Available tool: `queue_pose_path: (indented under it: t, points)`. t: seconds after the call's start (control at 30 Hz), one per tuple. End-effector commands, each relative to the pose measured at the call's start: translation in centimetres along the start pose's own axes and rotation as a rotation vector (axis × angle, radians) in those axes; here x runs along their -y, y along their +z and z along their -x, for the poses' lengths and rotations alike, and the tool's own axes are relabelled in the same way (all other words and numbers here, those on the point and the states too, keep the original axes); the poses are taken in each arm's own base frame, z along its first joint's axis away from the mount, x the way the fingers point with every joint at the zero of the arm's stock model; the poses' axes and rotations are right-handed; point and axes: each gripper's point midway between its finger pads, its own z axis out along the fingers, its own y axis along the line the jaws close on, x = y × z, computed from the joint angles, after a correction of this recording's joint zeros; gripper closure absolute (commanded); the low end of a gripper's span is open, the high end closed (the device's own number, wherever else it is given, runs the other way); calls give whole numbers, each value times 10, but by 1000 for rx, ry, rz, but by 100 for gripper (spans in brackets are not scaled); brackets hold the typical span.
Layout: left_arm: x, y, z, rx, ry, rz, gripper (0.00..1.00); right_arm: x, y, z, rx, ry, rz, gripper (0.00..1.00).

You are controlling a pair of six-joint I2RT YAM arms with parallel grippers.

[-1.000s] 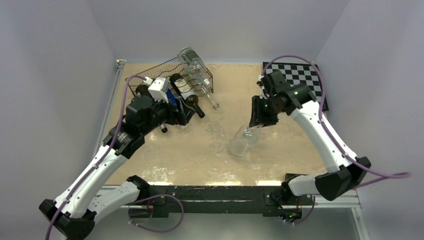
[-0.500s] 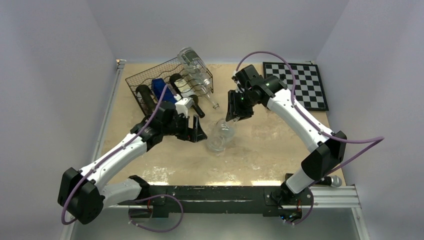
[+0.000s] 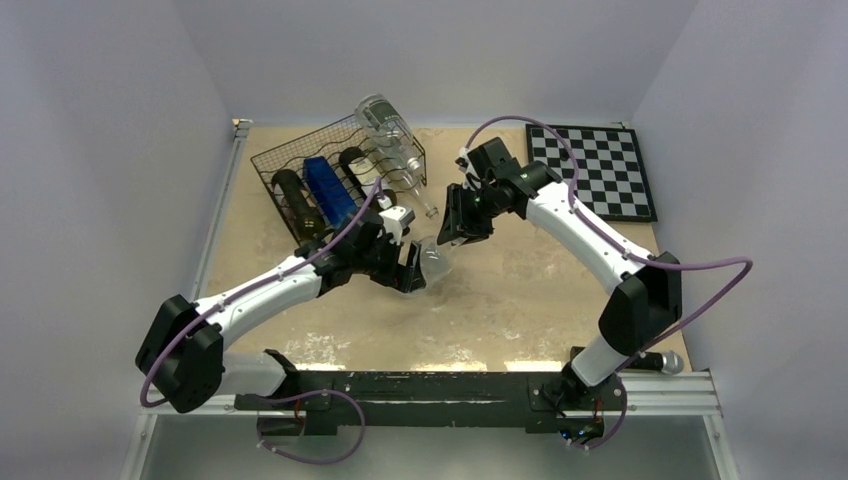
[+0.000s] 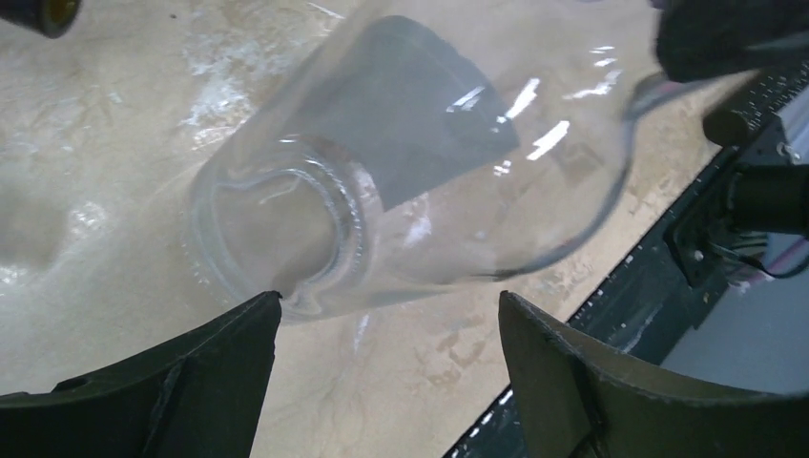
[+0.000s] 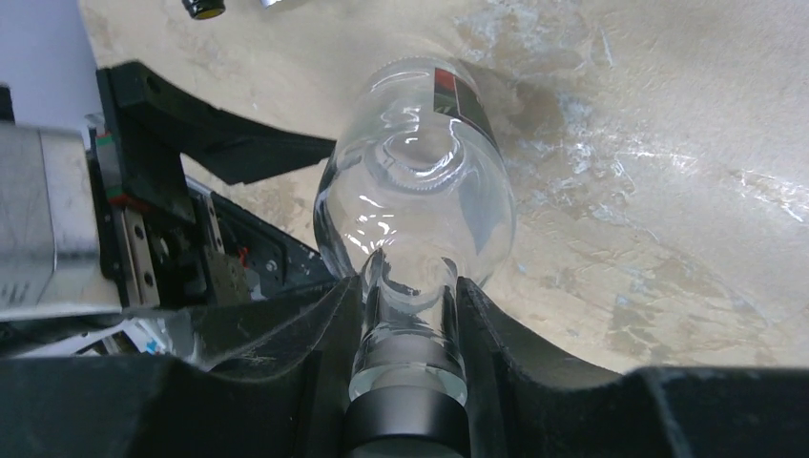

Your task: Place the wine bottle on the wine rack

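Observation:
A clear glass wine bottle (image 3: 436,262) hangs tilted over the middle of the table, base toward the left arm. My right gripper (image 3: 452,238) is shut on its neck (image 5: 408,315), just above the black cap. The bottle's body (image 5: 420,200) points away from that wrist camera. My left gripper (image 3: 412,275) is open at the bottle's base (image 4: 286,229), which lies just beyond its two fingertips (image 4: 258,315). The black wire wine rack (image 3: 300,160) stands at the back left.
The rack holds a dark bottle (image 3: 295,200), a blue bottle (image 3: 328,190), another dark bottle (image 3: 365,175) and a clear one (image 3: 390,135) lying on top. A chessboard (image 3: 595,170) lies at the back right. A black rail (image 3: 440,385) runs along the near edge.
My right arm has carried the bottle left toward the rack. My left arm has swung from the rack to the bottle's base, its jaws narrowing slightly.

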Motion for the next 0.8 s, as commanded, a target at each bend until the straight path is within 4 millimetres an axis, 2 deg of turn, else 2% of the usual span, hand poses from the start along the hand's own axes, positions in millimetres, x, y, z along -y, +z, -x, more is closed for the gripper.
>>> queue_pose_path:
  t: [0.0,0.23,0.6,0.77]
  points:
    - [-13,7,21,86,11,70,13,-52,-32,-2,41,-38,259,100]
    - [-19,19,9,34,-7,82,15,-43,-22,-29,-11,-85,320,100]
    - [-21,25,0,-5,-14,91,16,-29,-25,-77,-156,-224,356,100]
    - [-23,26,-4,-19,-19,99,17,-3,-11,-96,-239,-228,250,100]
